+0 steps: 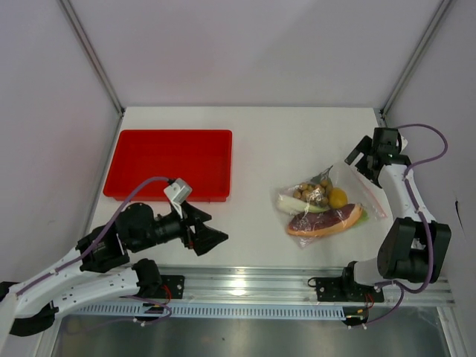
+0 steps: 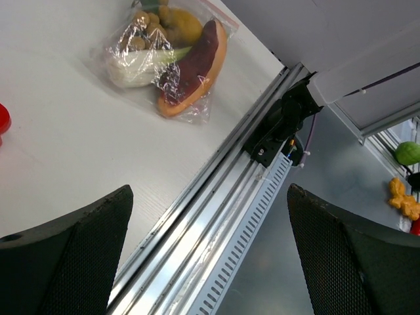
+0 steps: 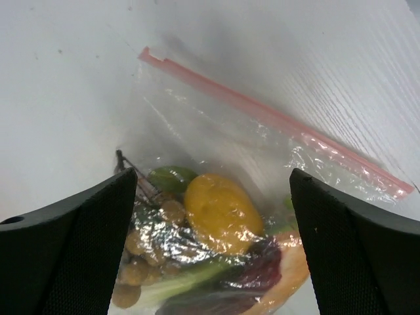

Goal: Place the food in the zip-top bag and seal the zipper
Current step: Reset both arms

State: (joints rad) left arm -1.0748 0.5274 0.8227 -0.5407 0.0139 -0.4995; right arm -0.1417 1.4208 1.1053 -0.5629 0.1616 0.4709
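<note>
Nearest us, the aluminium rail carries both arm bases. Beyond it, on the white table, the zip-top bag lies right of centre with the food inside: sweet potato, yellow fruit, tan berries and green-white stalks. The zipper runs along the bag's far right edge, flat on the table; we cannot tell whether it is sealed. Farther left sits the red tray.

The left gripper hangs high just before the tray, aimed rightward, its jaws spread and empty. The right arm reaches away from us, and the right gripper hovers over the zipper with its jaws wide, holding nothing.
</note>
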